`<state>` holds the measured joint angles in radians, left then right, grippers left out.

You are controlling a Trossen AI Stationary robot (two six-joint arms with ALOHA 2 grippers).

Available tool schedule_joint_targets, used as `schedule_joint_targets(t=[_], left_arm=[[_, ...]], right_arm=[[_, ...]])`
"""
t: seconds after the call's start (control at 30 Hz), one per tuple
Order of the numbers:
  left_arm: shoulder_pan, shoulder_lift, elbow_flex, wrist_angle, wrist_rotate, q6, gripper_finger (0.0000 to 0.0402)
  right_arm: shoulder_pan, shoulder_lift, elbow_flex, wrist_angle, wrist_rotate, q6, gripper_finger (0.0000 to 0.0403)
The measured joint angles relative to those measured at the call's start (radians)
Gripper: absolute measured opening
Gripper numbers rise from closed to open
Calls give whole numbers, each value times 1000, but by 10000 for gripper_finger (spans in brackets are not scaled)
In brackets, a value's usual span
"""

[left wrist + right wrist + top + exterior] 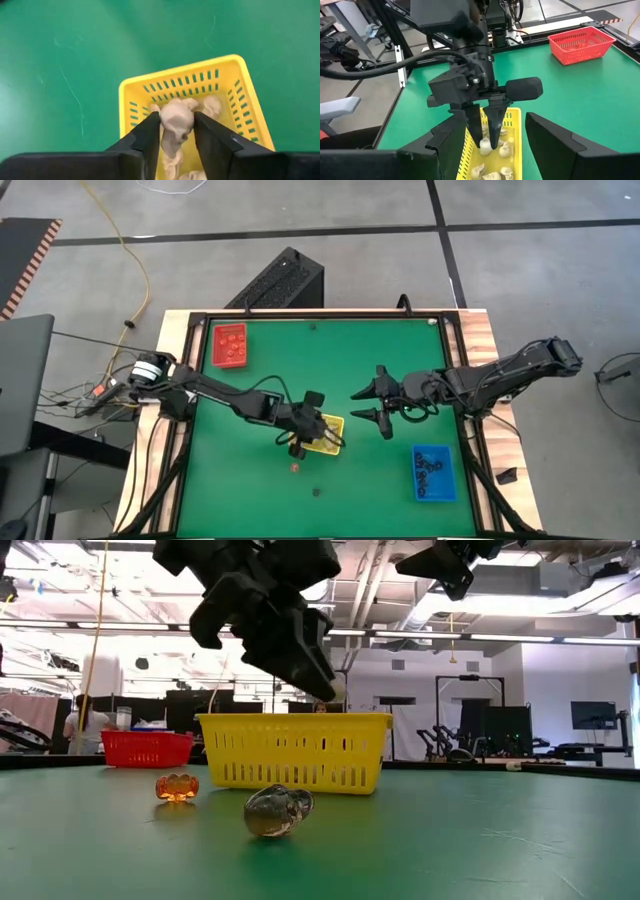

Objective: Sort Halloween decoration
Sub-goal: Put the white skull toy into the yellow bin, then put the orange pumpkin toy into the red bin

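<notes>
From my remote seat I saw the left pincer (176, 131) hanging directly over the yellow tray (333, 425), just below the middle of the high view. Its two dark, flat-sided fingers (150, 137) were partly closed and pinched a cream-white skull trinket (176, 120), a rounded, matte, bone-coloured lump with darker hollows. In the right wrist view that same trinket (485, 145) sat at the very tips of the fingers, just above the tray's rim.

The yellow tray (150, 87) was a slotted plastic basket, rectangular with vertical slits all along its walls. Several more cream-white pieces (212, 105) lay heaped on its floor, knobbly and bone-like.

The right pincer (372, 404) hovered right of centre in the high view, over bare green counter (260, 490), its dark angular fingers spread wide and holding nothing.

In the low view, a small round orange-brown pumpkin (177, 787), ribbed and glossy, rested on the counter at lower left. Just beside it lay a greyish translucent skull trinket (278, 810), smooth and shiny, in front of the tray.

A red tray (229, 345) sat in the upper left of the high view with orange pieces inside. A blue tray (432, 472) sat at lower right holding small black trinkets (433, 465).
</notes>
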<state>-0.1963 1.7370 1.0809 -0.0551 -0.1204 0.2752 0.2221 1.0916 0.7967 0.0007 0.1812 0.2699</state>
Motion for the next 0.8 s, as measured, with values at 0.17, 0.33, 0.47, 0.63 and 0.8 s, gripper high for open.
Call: schedule_joint_targets(t=[0.17, 0.33, 0.47, 0.63, 0.8], left_arm=[[-3, 0, 0, -9, -19, -1, 154], [-19, -92, 0, -38, -28, -11, 186], [-44, -235, -8, -157, -17, -110, 191], [-120, -382, -141, -141, -27, -231, 182], [-211, -430, -325, 53, 26, -296, 174]], right_arm=[[0, 0, 0, -1, 0, 2, 239], [0, 0, 1, -15, -1, 14, 239], [10, 0, 1, -78, -2, 109, 239], [60, 4, 52, -259, 29, 220, 239], [139, 46, 59, -234, 58, 280, 239]])
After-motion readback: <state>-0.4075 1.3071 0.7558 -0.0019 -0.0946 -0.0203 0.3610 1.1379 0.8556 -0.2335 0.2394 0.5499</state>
